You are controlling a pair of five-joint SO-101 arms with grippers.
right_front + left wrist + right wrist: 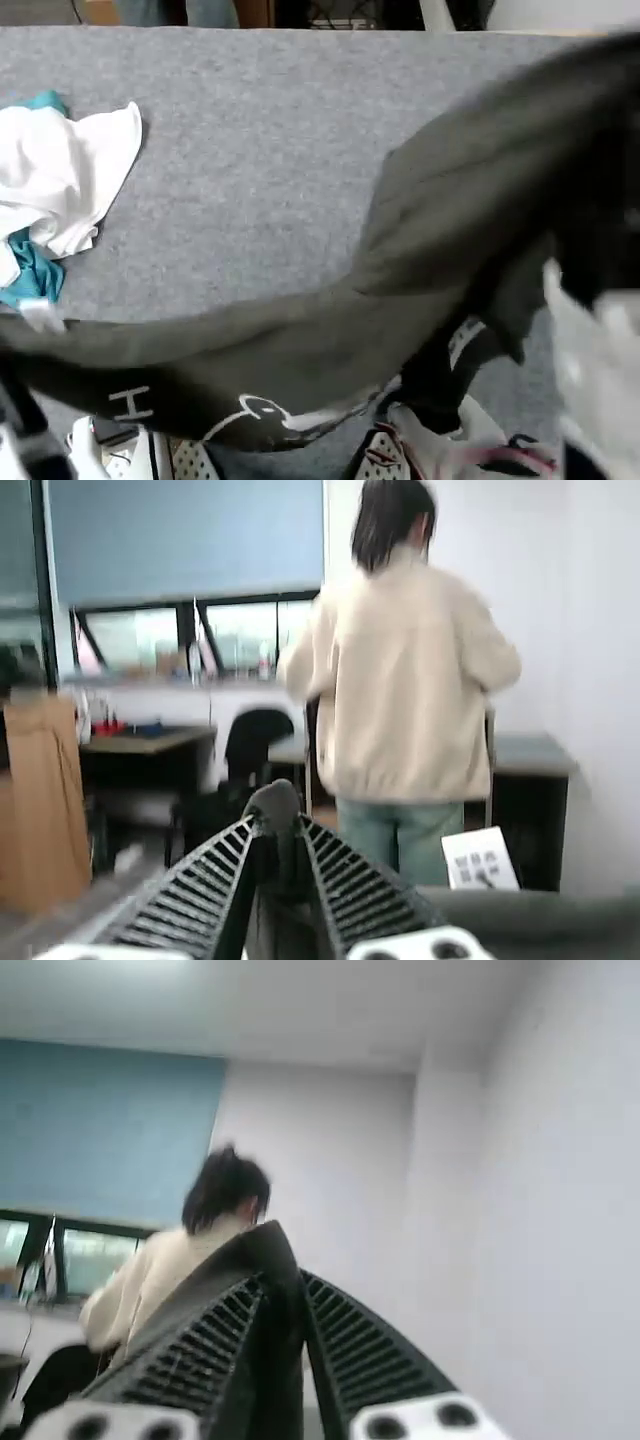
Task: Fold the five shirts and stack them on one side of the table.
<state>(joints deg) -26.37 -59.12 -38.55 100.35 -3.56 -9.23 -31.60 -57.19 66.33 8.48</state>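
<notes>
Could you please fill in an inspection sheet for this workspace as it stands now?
Surface: grey felt-covered table, bare in the middle.
Job's things: dark grey shirt held up, stretched across the near side; white shirt crumpled at the table's edge, unfolded, with a teal shirt bunched against it.
Clutter: a blurred white shape at the opposite edge; I cannot tell what it is.
Grippers: left pincer shut on dark fabric; right pincer shut on dark fabric too, evidently the same shirt.
Cables: some on my arms at the near edge, and some beyond the far edge of the table.
Surroundings: an office room with a desk and a dark chair under windows.
</notes>
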